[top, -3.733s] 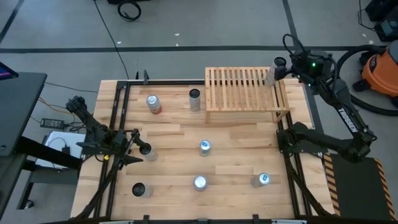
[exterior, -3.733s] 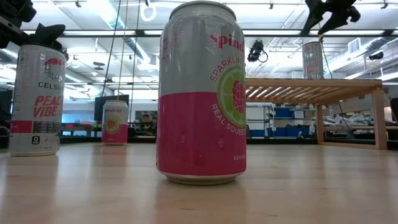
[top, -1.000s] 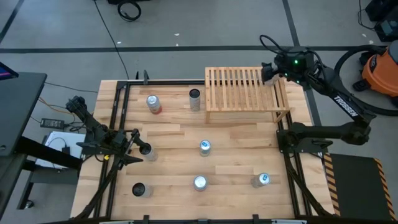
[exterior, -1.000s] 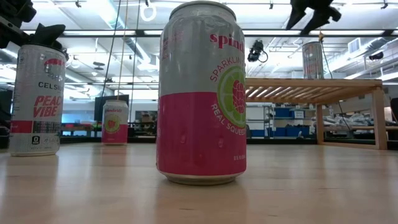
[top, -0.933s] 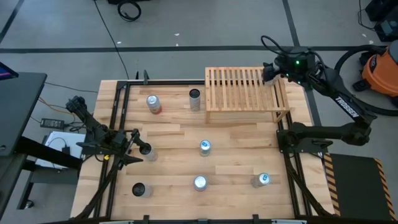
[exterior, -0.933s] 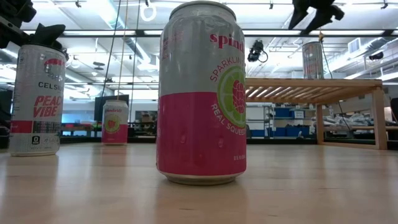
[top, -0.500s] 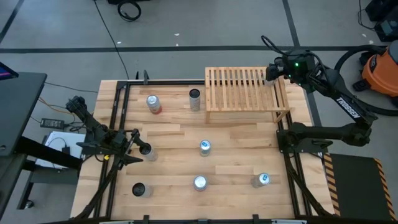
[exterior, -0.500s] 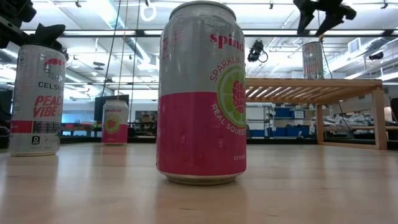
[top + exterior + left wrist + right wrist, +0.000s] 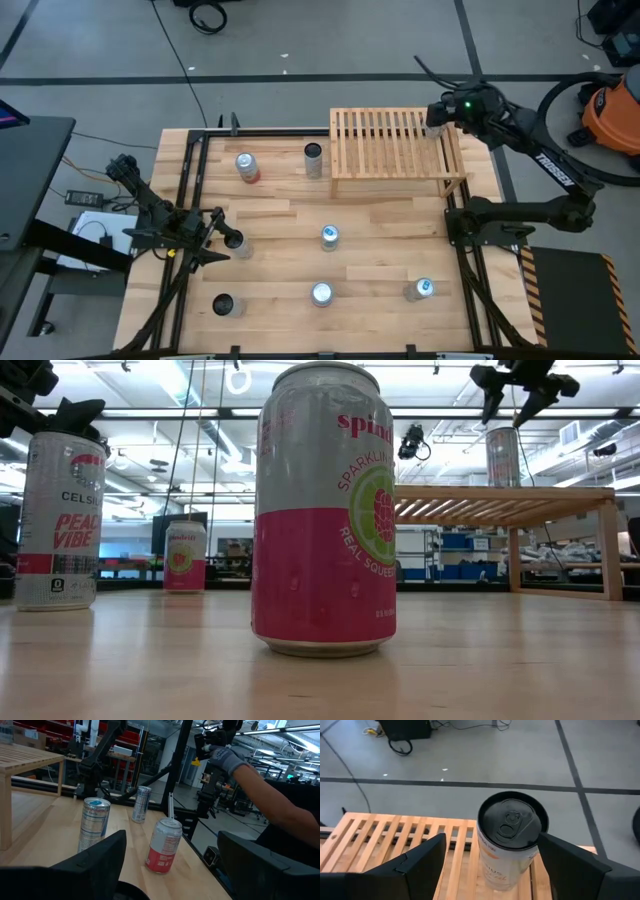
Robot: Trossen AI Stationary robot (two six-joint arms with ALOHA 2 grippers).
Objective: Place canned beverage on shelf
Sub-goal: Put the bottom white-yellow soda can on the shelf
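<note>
The shelf [image 9: 395, 145] is a low light-wood slatted rack at the table's far right. A canned beverage [image 9: 511, 842] with a black top stands upright on the slats at the shelf's far right corner [image 9: 503, 457]. My right gripper [image 9: 510, 402] hangs open just above that can, slanting down, with one finger [image 9: 420, 865] on each side of it and clear of it. At the table's left edge my left gripper [image 9: 215, 238] waits open, close by a dark-topped can [image 9: 235, 243].
Several more cans stand on the table: two left of the shelf [image 9: 246, 166] [image 9: 314, 155], one in the middle [image 9: 329, 236] and three along the near side [image 9: 321, 293]. A pink can [image 9: 325, 510] fills the low view. A person's gloved hand [image 9: 225, 757] shows beyond the table.
My right gripper has rolled about its own axis and tipped further down above the can on the shelf, drifting slightly away from the table's right edge and staying open. The can has kept its place on the slats.
</note>
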